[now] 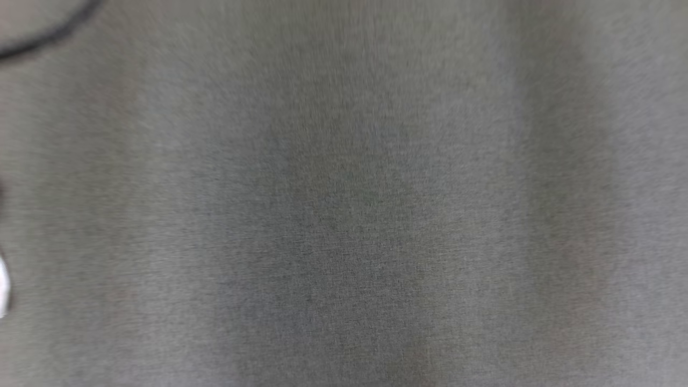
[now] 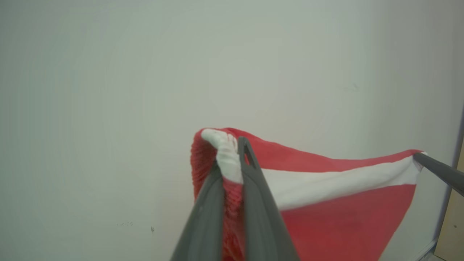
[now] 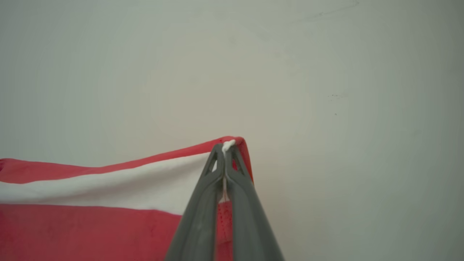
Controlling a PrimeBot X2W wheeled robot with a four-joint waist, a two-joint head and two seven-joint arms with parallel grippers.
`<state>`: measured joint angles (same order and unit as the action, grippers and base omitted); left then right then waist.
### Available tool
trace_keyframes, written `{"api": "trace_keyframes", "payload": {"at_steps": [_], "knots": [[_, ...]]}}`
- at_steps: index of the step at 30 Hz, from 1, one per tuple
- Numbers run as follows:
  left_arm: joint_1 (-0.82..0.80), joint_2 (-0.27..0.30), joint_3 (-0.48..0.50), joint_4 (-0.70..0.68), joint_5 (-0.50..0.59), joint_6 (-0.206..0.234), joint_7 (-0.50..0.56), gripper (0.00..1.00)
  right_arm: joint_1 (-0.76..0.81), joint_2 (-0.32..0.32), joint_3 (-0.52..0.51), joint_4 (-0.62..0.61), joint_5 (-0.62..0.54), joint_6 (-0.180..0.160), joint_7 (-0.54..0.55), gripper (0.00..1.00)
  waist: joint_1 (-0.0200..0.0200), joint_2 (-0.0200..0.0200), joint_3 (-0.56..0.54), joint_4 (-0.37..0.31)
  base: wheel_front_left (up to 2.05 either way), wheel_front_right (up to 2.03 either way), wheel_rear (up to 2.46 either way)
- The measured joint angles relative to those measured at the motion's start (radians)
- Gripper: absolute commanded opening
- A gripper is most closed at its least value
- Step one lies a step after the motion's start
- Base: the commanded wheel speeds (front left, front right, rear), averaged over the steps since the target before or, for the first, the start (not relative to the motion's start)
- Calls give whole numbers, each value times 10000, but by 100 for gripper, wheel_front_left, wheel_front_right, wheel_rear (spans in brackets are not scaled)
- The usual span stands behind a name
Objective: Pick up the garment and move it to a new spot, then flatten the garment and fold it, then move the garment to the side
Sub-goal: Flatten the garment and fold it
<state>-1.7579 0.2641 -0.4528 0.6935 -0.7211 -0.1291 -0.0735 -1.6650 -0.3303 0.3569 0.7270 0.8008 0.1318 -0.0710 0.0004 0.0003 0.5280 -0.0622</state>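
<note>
The garment (image 2: 337, 221) is red with a broad white stripe (image 2: 337, 183). It is held up in front of a pale wall (image 2: 108, 90), stretched between the two tools. In the left wrist view the left tool (image 2: 231, 154) is clenched on one upper corner. The cloth is bunched there, with a white roll and a ribbed red edge pressed between the two dark fingers (image 2: 259, 188). From this corner the upper edge runs to the right and slightly down, almost tight, to the other corner, where one dark finger of the other arm comes in from the right border. Below the edge the red cloth hangs down and leaves the view at the bottom.

In the right wrist view the right tool (image 3: 225, 148) is closed on the second upper corner. Its fingers lie together with a thin fold of cloth between them, and a small white tip shows just above them. From here the garment goes to the left border, red on top, then white, then red.

A beige panel (image 2: 451, 221) stands beside the wall at the lower right of the left wrist view. The head view is blurred: a grey surface (image 1: 344, 215), a dark curved line (image 1: 54, 35) at the top left and a small white patch (image 1: 2, 290) at the left border. I cannot tell what these are.
</note>
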Motion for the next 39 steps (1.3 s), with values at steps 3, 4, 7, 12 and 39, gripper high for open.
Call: {"api": "trace_keyframes", "payload": {"at_steps": [3, 4, 7, 12, 39], "knots": [[-872, -151, -102, 650, 59, 0, -134, 0, -846, 94, 63, 548, -104, 0, -128, 0, 1, 0, 578, -69, 0, 0, 0], [-1081, -186, -178, 823, 67, 0, -153, 0, -1047, 115, 115, 709, -117, 0, -180, 0, 0, 0, 758, -93, 0, 0, 0], [-1369, -280, -389, 1337, 40, -2, -332, 0, -1360, 151, 313, 1112, -199, 0, -380, 0, 0, 0, 1217, -168, 0, 0, 0], [-1454, -313, -846, 1944, -209, 0, -499, 0, -1427, 270, 679, 1628, -117, 0, -660, 0, 0, 1, 1733, -328, 0, 0, 0], [9914, 251, -245, -3459, -874, 895, -1889, 0, 8151, -1047, 1505, -2211, 1183, 0, -1904, 0, -7, -4, -596, -336, 0, 0, 0]]}}
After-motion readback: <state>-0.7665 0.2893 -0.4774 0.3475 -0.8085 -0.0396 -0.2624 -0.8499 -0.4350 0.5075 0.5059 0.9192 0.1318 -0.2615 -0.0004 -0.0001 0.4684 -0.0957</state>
